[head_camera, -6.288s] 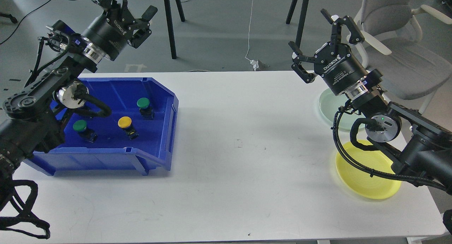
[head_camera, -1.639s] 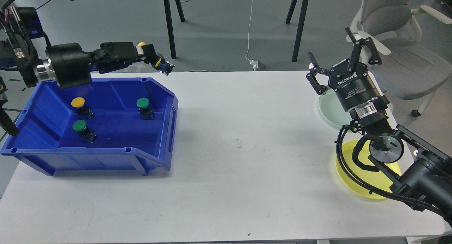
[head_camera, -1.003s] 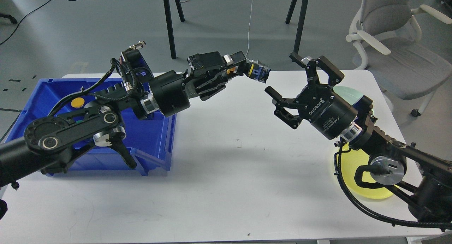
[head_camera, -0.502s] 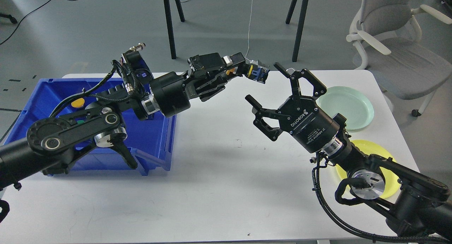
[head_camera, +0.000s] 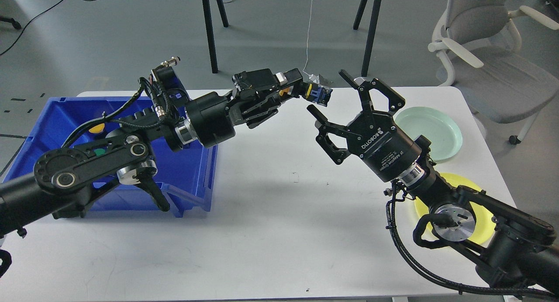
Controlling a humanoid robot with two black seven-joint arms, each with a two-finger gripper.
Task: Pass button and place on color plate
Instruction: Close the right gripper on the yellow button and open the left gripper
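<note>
At four o'clock, yellow plate [head_camera: 482,232] half hidden under the right arm, awaiting its matching colour. Nearer centre, right gripper [head_camera: 334,97] spread wide, ready to receive. At twelve o'clock, left gripper [head_camera: 301,90] clamped on the yellow button [head_camera: 315,94], blue base offered outward for handover.

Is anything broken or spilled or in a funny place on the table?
Nothing stands out. The left gripper holds a button in the air, and the right gripper waits open beside it. The bin sits flat, and the green plate and yellow plate look whole.
</note>
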